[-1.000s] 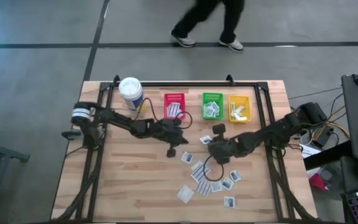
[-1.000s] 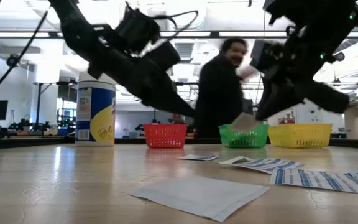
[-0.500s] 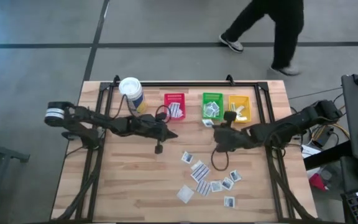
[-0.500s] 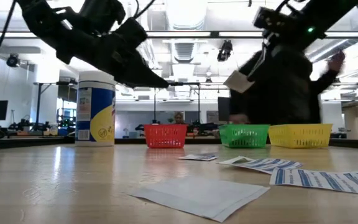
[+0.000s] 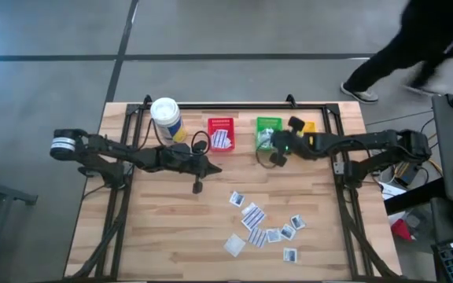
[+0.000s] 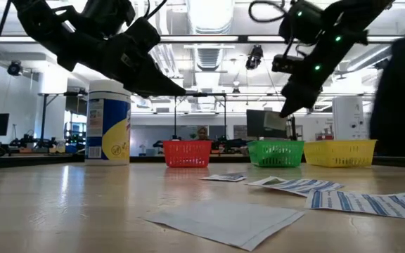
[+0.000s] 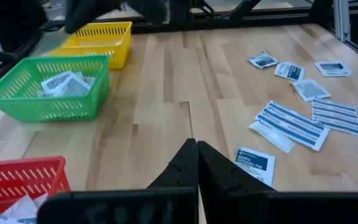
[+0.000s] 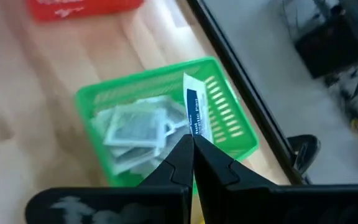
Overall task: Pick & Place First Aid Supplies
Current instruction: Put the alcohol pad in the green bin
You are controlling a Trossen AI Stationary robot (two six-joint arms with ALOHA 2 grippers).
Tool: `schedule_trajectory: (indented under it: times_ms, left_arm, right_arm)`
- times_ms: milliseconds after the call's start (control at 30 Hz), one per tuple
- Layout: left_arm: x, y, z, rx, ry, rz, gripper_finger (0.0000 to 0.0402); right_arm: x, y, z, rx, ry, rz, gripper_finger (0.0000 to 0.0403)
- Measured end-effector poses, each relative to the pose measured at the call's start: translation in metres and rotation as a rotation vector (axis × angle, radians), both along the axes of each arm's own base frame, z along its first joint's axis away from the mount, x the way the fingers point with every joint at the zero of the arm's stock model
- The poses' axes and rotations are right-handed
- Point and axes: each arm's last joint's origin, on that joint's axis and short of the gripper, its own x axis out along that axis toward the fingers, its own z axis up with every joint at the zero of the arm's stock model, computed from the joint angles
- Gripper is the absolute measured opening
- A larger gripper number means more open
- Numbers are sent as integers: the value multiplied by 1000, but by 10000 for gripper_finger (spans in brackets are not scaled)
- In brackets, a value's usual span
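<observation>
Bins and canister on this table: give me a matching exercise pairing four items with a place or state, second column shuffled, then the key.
Items
1. red bin
2. green bin
3. yellow bin
4. white canister

Places or states
A. rightmost of the three bins
B. right gripper above it, shut on a white packet
C. stands left of all the bins
D. nearest the left gripper, whose jaws are shut and empty

Pairs: 1-D, 2-B, 3-A, 4-C

Dark jointed arms, black cables, tapered pincer fingers [image 7: 185, 165].
</observation>
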Motion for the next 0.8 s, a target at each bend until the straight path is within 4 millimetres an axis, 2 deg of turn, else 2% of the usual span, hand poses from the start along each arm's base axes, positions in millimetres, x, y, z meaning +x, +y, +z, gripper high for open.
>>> schedule_trajectory:
  times_ms: [133, 367, 567, 800]
  left_arm:
    - [0, 0, 0, 4, -3, -2, 0]
    - [0, 0, 0, 4, -2, -2, 0]
    - [0, 0, 0, 4, -1, -3, 0]
    - [0, 0, 0, 12, -1, -5, 0]
  right_arm:
    - [-3, -19, 0, 41, -34, -51, 8]
    - [1, -39, -5, 72, -112, -127, 8]
    - [12, -45, -27, 99, -47, -131, 8]
    - [20, -48, -33, 99, -14, -124, 8]
